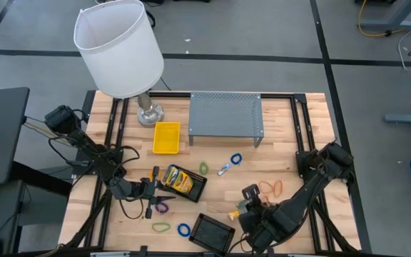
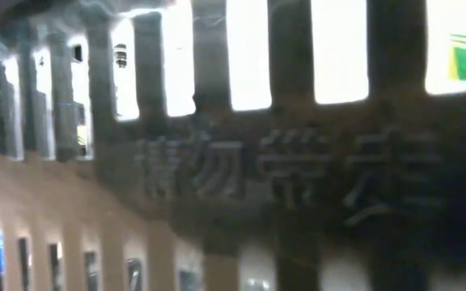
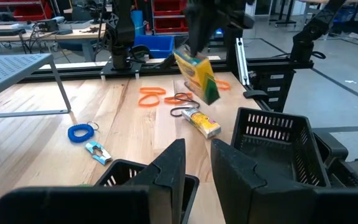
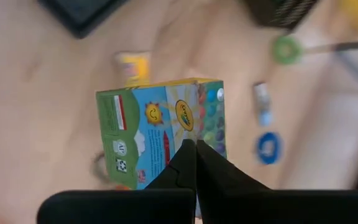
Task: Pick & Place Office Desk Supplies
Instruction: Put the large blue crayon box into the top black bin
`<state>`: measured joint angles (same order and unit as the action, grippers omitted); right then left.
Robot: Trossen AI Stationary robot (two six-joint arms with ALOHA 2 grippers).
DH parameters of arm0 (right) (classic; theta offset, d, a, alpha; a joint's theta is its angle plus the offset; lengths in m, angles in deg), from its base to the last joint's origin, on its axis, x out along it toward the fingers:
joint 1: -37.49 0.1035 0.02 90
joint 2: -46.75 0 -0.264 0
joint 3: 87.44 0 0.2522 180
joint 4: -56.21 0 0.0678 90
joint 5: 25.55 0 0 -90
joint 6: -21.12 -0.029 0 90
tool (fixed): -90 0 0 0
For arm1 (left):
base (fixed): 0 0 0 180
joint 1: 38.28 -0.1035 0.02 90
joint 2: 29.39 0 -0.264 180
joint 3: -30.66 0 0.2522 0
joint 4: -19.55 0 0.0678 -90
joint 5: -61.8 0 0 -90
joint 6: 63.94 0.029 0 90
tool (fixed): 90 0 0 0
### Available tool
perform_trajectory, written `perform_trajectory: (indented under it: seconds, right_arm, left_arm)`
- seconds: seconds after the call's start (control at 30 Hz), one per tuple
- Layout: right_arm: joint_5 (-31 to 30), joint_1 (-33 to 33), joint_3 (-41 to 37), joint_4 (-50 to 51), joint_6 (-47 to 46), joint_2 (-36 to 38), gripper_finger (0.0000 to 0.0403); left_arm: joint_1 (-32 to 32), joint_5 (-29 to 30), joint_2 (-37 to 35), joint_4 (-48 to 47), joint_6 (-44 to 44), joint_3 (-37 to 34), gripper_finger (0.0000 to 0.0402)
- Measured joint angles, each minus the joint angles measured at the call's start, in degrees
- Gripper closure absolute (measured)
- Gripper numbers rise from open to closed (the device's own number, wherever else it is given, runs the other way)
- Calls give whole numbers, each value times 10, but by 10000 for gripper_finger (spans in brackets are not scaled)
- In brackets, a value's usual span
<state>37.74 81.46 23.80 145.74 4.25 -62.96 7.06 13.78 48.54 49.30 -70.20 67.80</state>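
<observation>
Two arms share the worktop (image 1: 291, 143), and the busier one is on the right. The right arm (image 1: 312, 182) folds in low from the worktop's right edge toward the near middle, wrist pointing down, which keeps its load hanging clear of the clutter below. The left arm (image 1: 95, 153) stretches from the left edge, wrist level, toward the black mesh tray (image 1: 185, 183) left of centre. The left jaws stand narrow and empty, well above the table and clear of the tray. A black mesh basket (image 1: 211, 232) sits at the near edge just beside the right arm's wrist, and the tray left of centre already holds a crayon box, though which spot is the drop point is hard to make out. The crayon box (image 4: 160, 134) is off the worktop, tilted, with the right jaws shut tight on its edge. Orange rubber bands (image 1: 270, 187) lie loose nearby, with a blue one (image 1: 235, 158) farther back, still to be collected
</observation>
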Motion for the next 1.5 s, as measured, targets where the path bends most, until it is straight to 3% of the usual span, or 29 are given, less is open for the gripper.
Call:
perform_trajectory:
  seconds: [0.2, 0.47, 0.73, 1.03, 1.5]
  right_arm:
    - [-143, -27, 2, -20, 60, 0, 403]
    - [-205, -89, -8, -201, 232, 0, 403]
    - [-193, -152, -76, -412, 416, 0, 403]
    - [-112, -198, -163, -625, 563, 0, 403]
    - [25, -231, -183, -648, 601, 0, 403]
  left_arm:
    - [0, 12, 0, 0, -2, 0, 316]
    - [0, 22, 0, 0, -3, 0, 316]
    - [0, 31, 0, 0, -2, 0, 316]
    - [0, 30, 0, 35, 33, 0, 316]
    - [0, 37, 0, 37, 37, 0, 316]
